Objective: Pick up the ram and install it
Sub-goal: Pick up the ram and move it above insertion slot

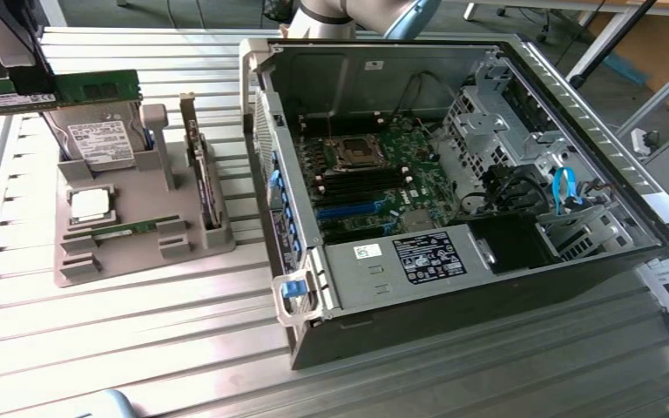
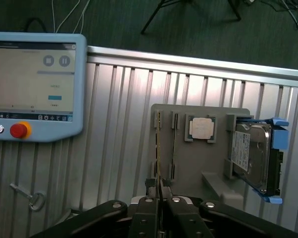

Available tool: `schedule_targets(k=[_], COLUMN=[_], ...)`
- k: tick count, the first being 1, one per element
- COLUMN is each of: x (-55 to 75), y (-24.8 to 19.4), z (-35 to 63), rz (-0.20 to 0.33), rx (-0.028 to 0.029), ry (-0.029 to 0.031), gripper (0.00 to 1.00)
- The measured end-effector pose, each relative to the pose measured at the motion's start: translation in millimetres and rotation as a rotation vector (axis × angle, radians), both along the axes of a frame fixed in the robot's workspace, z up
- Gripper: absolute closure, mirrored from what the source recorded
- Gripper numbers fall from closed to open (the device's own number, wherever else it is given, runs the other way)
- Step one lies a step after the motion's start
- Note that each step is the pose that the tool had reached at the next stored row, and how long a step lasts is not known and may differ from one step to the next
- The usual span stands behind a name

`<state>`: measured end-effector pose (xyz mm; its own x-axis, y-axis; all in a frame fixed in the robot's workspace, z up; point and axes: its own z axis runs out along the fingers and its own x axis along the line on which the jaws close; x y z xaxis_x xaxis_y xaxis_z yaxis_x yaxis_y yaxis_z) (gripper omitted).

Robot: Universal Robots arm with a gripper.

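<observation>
**A:** Black fingers (image 2: 148, 210) of the gripper (image 2: 160, 199) are clamped tight on the long, thin green circuit-board ram (image 1: 97, 90)!

**B:** Where's it sitting?

**A:** Up in the air at the exterior view's left, over the grey moulded parts tray (image 1: 125, 254). The open metal computer case (image 1: 323, 78) lies well apart.

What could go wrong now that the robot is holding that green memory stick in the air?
The gripper is shut on the memory stick with both ends sticking out, so it might slip or tilt. To reach the narrow slots it must clear the computer case's wall and could knock it. A crooked stick may not seat.
</observation>
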<state>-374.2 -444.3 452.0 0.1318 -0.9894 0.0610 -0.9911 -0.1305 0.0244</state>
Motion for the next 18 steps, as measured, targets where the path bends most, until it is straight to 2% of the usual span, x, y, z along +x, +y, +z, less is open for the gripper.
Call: schedule_targets(k=[9, 18], x=[1.5, 12.1], y=[0.1, 0.0], z=[0.2, 0.1], rz=[0.000, 0.000], rx=[-0.0003, -0.0023], ry=[0.0003, 0.0002], gripper=[0.87, 0.87])
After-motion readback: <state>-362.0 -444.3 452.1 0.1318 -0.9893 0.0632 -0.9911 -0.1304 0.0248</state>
